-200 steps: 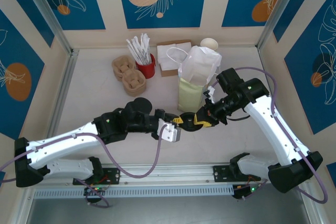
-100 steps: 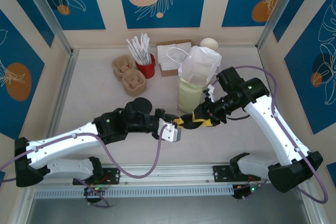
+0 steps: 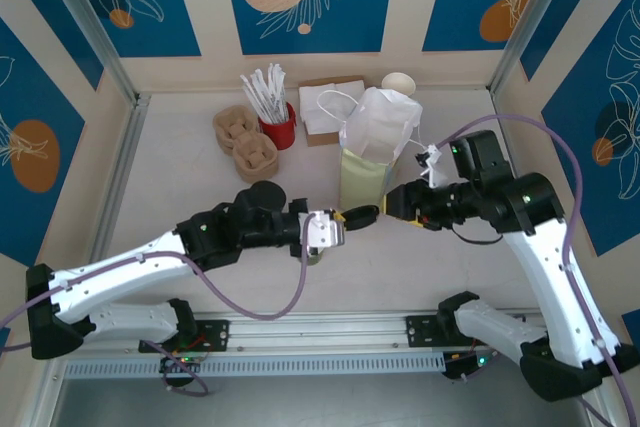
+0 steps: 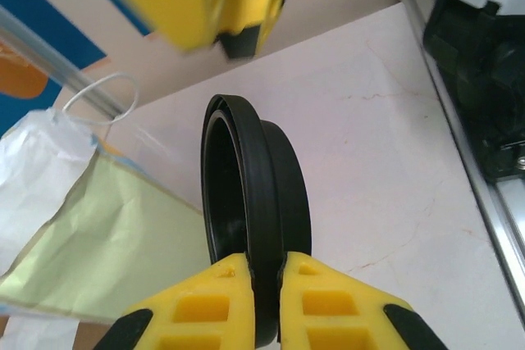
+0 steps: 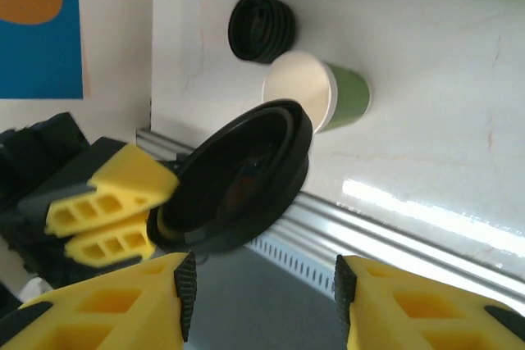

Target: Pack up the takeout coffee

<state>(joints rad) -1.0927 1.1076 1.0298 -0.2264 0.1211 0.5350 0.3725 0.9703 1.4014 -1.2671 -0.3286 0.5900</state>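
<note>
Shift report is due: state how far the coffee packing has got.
Done: nothing is packed yet. In hand: the left gripper is shut on the black lid, and the right gripper is open beside it. Left: the green cup sits lidless on the table; it needs the lid on, then to go into the paper bag.

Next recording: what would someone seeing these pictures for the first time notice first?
A black lid is pinched on edge by the left gripper, in front of the pale green paper bag. The right gripper faces it, open and holding nothing. Nearby on the table sits an olive-green cup with no black lid on it.
</note>
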